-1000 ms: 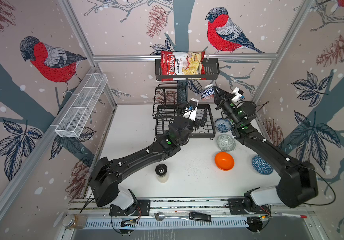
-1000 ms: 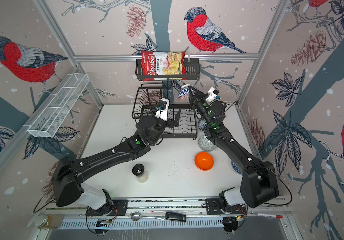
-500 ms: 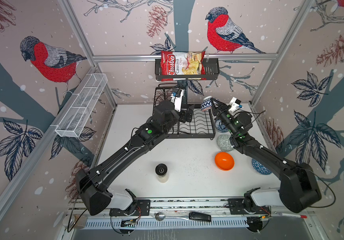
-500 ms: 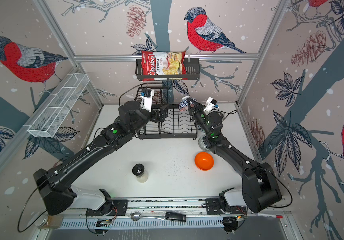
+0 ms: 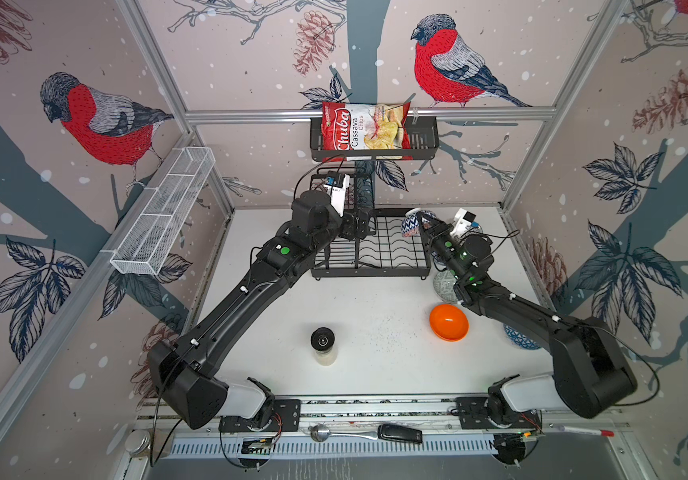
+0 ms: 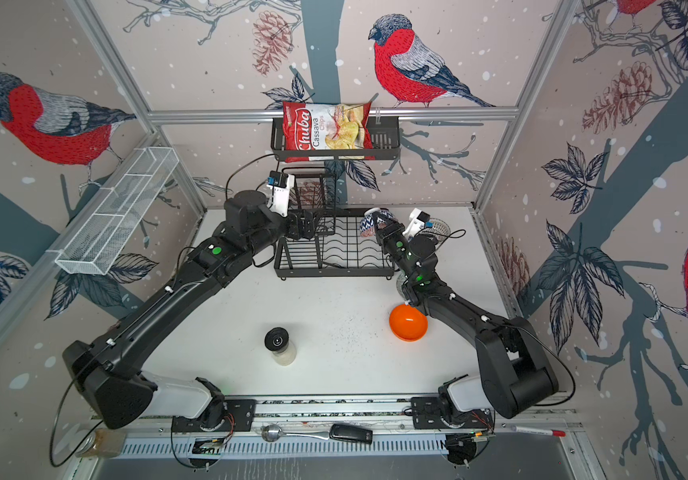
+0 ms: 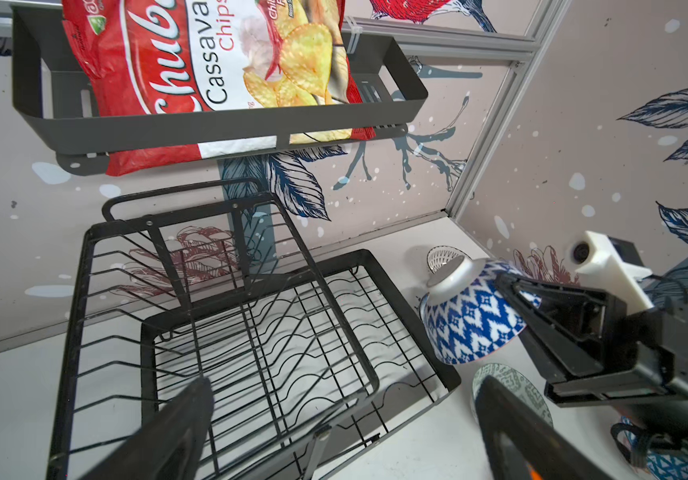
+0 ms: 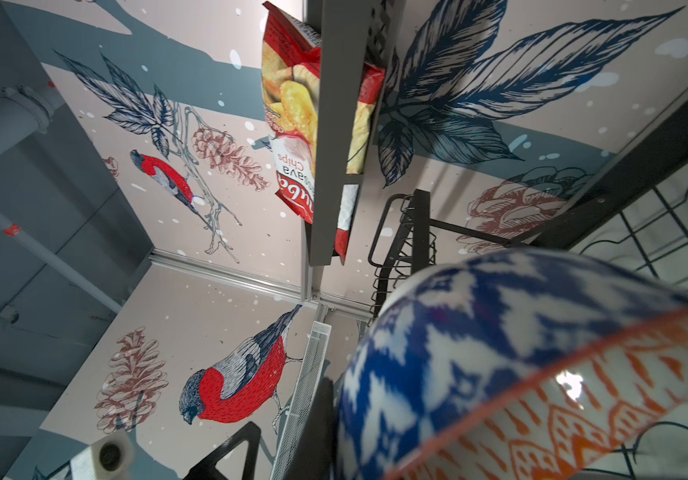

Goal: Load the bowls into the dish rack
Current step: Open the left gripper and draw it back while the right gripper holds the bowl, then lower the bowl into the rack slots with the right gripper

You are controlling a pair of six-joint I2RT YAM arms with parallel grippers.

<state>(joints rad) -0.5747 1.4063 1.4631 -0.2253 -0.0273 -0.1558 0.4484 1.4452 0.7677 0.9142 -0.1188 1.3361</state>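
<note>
The black wire dish rack (image 5: pixel 392 249) (image 6: pixel 346 249) (image 7: pixel 251 332) stands at the back of the table with no bowl in it. My right gripper (image 5: pixel 426 226) (image 6: pixel 387 229) is shut on the rim of a blue-white bowl (image 5: pixel 414 222) (image 6: pixel 373 222) (image 7: pixel 467 324) (image 8: pixel 479 365), orange-patterned inside, tilted just above the rack's right edge. My left gripper (image 5: pixel 361 226) (image 6: pixel 307 226) (image 7: pixel 342 432) hangs open and empty over the rack's left side. On the table to the right are a grey-green bowl (image 5: pixel 444 286) (image 7: pixel 508 390), an orange bowl (image 5: pixel 449 322) (image 6: pixel 408 322), another blue-white bowl (image 5: pixel 517 338) and a lattice bowl (image 6: pixel 438 226) (image 7: pixel 442 257).
A chips bag (image 5: pixel 365 131) sits in a black wall basket above the rack. A white mesh shelf (image 5: pixel 163 216) hangs on the left wall. A black-lidded jar (image 5: pixel 322 345) stands at front centre. A spoon (image 5: pixel 342 434) lies on the front rail.
The left gripper drew back from the rack's middle toward its left rear, staying open. The right gripper brought the blue-white bowl down toward the rack's right edge.
</note>
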